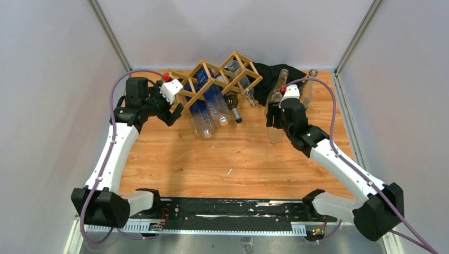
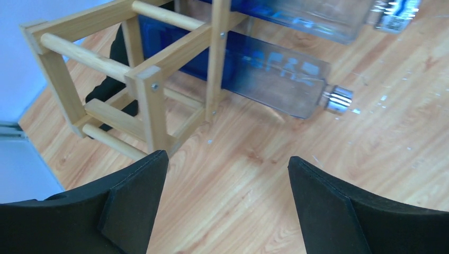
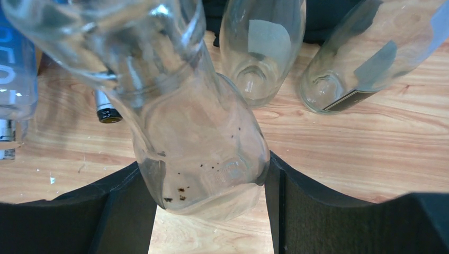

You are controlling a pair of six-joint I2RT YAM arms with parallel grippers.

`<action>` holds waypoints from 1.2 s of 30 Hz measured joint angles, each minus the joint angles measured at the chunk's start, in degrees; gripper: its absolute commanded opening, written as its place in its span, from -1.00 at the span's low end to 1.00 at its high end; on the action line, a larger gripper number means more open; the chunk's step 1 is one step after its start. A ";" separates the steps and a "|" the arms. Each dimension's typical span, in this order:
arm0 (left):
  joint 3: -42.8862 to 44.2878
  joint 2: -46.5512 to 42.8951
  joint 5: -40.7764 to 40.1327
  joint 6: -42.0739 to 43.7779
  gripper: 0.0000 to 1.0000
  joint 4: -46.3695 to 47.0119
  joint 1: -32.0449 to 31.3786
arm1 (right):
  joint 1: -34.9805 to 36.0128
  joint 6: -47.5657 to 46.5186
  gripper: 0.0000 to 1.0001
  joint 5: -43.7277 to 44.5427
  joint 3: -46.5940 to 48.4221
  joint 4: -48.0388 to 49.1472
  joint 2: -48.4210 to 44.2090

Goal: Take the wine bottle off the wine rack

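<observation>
Pinching a clear glass wine bottle [image 3: 201, 143] high on its body, its long axis near upright over the wooden table [image 1: 238, 159], the right fingers [image 3: 127, 206] hold it well right of the light wooden lattice rack [image 1: 212, 79]; the left fingers [image 2: 132, 196], spread, hover at the rack's left end.

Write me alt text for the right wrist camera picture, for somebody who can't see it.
A clear glass bottle with dark specks near its base fills the middle, the right tool's two black fingers pressed against either side. Behind it two more clear glass bottles stand on the light wooden table, in front of a black cloth.
</observation>
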 measured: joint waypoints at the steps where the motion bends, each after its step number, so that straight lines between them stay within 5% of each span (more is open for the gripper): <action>1: 0.00 1.09 -0.48 -0.02 0.77 0.96 0.33 | -0.68 0.24 -1.00 -0.48 -0.17 0.39 0.83; 18: 6.16 16.28 -1.97 2.73 0.49 10.03 2.73 | -4.09 2.43 -1.00 -4.61 -0.28 8.70 8.31; 27: 5.64 16.28 -1.18 3.02 0.40 11.02 10.25 | -4.09 2.71 -1.00 -4.83 -0.28 11.04 8.41; 36: 5.90 17.70 3.91 2.21 0.41 11.50 10.95 | -4.09 3.26 -1.00 -4.94 -0.28 11.15 9.84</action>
